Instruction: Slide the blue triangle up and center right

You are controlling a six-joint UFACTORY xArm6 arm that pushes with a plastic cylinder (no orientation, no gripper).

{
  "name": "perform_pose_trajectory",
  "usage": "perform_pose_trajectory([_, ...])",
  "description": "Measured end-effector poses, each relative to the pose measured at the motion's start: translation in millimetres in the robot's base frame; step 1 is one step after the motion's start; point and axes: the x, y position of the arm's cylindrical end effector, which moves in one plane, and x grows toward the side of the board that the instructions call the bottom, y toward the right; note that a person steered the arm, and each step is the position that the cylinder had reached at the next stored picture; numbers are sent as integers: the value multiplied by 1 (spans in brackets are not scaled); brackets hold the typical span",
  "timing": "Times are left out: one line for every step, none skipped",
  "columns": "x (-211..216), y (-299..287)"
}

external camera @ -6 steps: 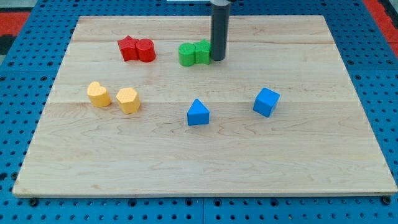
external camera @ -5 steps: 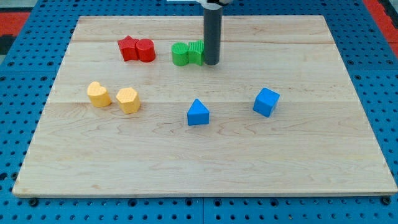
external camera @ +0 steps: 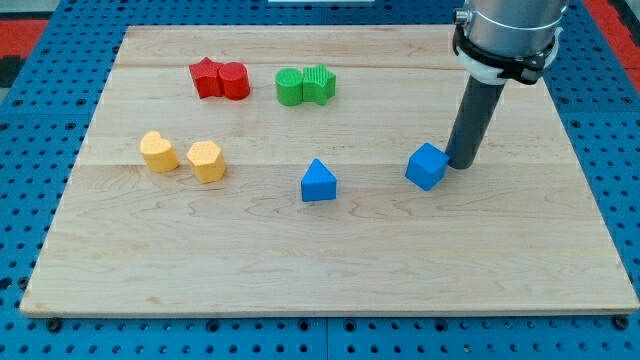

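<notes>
Your arm has no claw, so nothing is grasped: my tip [external camera: 461, 165] touches the blue cube [external camera: 427, 166] toward the wooden worktop's [external camera: 330, 270] right edge. The blue triangle [external camera: 319, 181] sits centrally; approach it from its lower-left side.

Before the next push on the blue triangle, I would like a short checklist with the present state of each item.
1. Blue triangle visible, standing free: ok.
2. My tip beside the triangle: not ok; it is at the blue cube, on that cube's right.
3. Tip clear of the cube: cannot tell, very close or touching.
4. Path up and right from the triangle: not ok, the cube is near.
5. Green blocks apart from the tip: ok.
</notes>
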Motion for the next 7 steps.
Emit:
perform_pose_trajectory([0, 17])
perform_pose_trajectory([0, 27])
perform_pose_trajectory([0, 28])
perform_pose_trajectory([4, 28])
perform_pose_trajectory([20, 31])
perform_pose_trajectory([54, 13])
perform_pose_trajectory([80, -11])
